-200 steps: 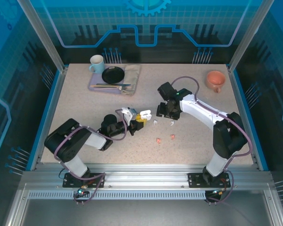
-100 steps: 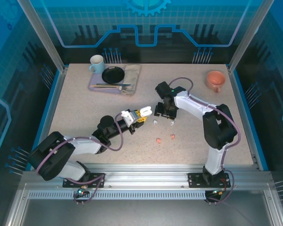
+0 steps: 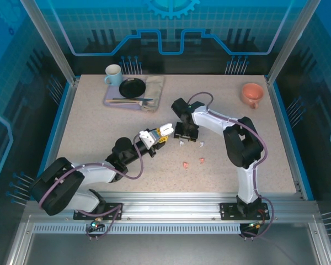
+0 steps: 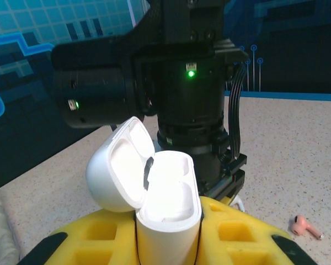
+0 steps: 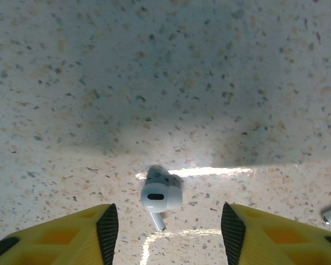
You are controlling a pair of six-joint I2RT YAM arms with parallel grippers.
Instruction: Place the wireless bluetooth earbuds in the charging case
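Observation:
My left gripper (image 3: 153, 137) is shut on the white charging case (image 4: 168, 207), which stands upright between the yellow fingers (image 4: 240, 234). Its lid (image 4: 120, 168) is flipped open to the left and both wells look empty. My right gripper (image 3: 186, 133) points straight down, open, just right of the case (image 3: 164, 130). In the right wrist view a white earbud (image 5: 160, 197) lies on the table between the open gripper's (image 5: 168, 226) yellow fingers (image 5: 281, 232), touching neither. A second white earbud (image 3: 201, 144) and two pink earbuds (image 3: 185, 164) (image 3: 202, 160) lie nearby.
A tray (image 3: 111, 101) at the back left carries a pale mug (image 3: 113, 74), a black plate (image 3: 132, 87), cutlery and a folded cloth (image 3: 154, 88). An orange mug (image 3: 252, 94) stands at the back right. Blue walls enclose the speckled table (image 3: 94, 127).
My right gripper has shifted left and come down over the white earbud, its jaws narrowing slightly. My left arm has stretched forward, lifting the open case a little.

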